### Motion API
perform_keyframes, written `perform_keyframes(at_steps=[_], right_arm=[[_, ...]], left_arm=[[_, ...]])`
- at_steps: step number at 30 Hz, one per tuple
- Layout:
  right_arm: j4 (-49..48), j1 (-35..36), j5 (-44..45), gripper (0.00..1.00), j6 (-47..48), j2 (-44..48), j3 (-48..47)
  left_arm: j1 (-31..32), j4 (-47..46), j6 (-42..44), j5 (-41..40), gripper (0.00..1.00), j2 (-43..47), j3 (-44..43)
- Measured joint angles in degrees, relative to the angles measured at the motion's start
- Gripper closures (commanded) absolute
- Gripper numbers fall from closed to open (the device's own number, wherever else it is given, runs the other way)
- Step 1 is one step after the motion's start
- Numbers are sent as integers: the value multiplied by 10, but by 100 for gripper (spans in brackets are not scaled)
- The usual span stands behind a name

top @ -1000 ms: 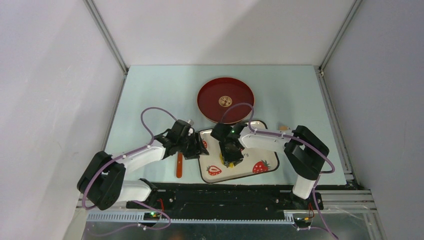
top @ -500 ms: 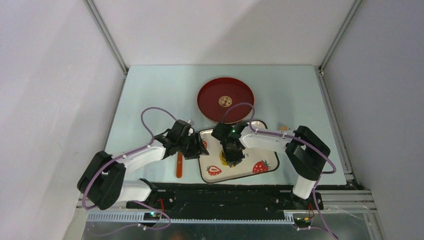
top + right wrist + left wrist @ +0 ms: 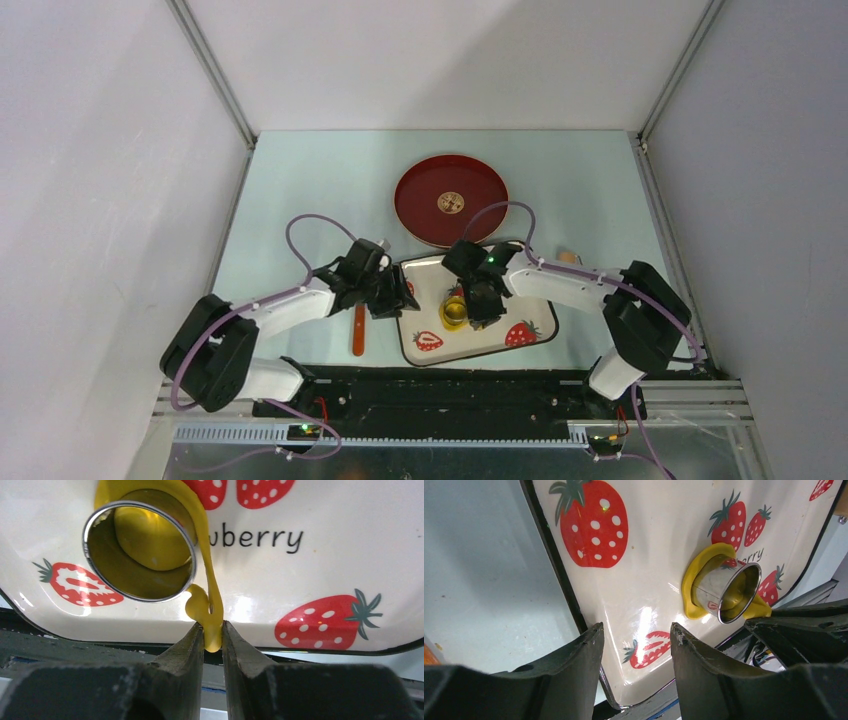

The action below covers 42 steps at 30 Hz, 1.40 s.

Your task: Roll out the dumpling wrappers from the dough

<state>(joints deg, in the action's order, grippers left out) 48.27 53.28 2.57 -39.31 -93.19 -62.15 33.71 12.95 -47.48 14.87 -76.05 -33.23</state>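
Note:
A strawberry-print tray (image 3: 430, 275) holds the yellow dough (image 3: 205, 575) with a shiny metal ring cutter (image 3: 140, 550) standing in it. Inside the ring lies a round yellow piece, a dumpling wrapper (image 3: 150, 537). My right gripper (image 3: 213, 630) is shut on the edge of the dough strip that curls round the ring, over the tray's middle. In the top view the right gripper (image 3: 480, 312) sits just right of the cutter (image 3: 455, 312). My left gripper (image 3: 636, 632) stands open over the middle of the tray's left edge, whose rim runs between the fingers.
A red round plate (image 3: 450, 200) with a gold emblem sits behind the tray. An orange stick (image 3: 358, 330) lies on the table left of the tray, under the left arm. The black base rail runs along the near edge.
My right gripper has shifted right off the cutter, uncovering it in the top view, and its jaws have narrowed onto the dough's edge. The left arm has hardly moved.

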Motion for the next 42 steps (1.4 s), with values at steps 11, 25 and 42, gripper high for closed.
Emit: perform_keyframes(at_steps=[11, 25, 42], right_arm=[[-30, -71, -37, 75, 20, 64, 85], [-44, -214, -92, 66, 69, 140, 146], [-68, -280, -167, 38, 109, 116, 130]], left_arm=[[0, -2, 0, 3, 42, -10, -4], [0, -3, 1, 5, 42, -20, -10], [3, -3, 2, 7, 42, -23, -11]])
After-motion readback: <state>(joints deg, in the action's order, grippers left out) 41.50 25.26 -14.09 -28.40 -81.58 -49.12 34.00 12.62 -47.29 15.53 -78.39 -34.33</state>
